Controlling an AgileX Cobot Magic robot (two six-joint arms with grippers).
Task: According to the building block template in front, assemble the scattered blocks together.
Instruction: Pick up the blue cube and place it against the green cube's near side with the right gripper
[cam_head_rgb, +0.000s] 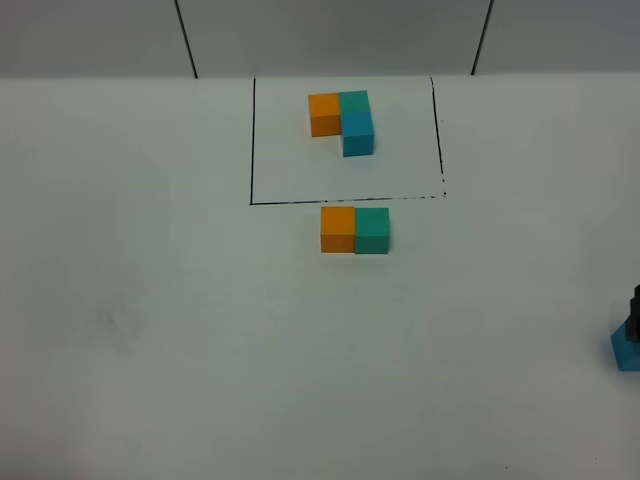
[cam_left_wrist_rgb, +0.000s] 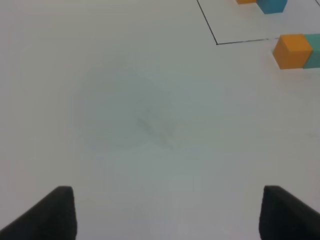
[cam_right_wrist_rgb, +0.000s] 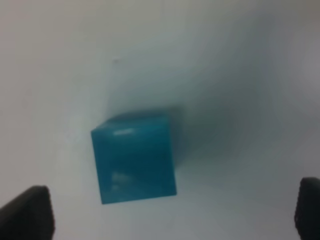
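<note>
Claw (cam_right_wrist_rgb: 169, 212), right, wide over blue cube (cam_right_wrist_rgb: 135, 157)

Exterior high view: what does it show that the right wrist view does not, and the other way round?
Only exterior high: the framed template, and the orange cube touching the green cube. Only right wrist: that the right claw is open and apart from the blue cube. Both: the blue cube lying on the white table.

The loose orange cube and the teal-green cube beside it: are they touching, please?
Touching: the exterior high view shows orange cube and teal-green cube flush, no gap.
</note>
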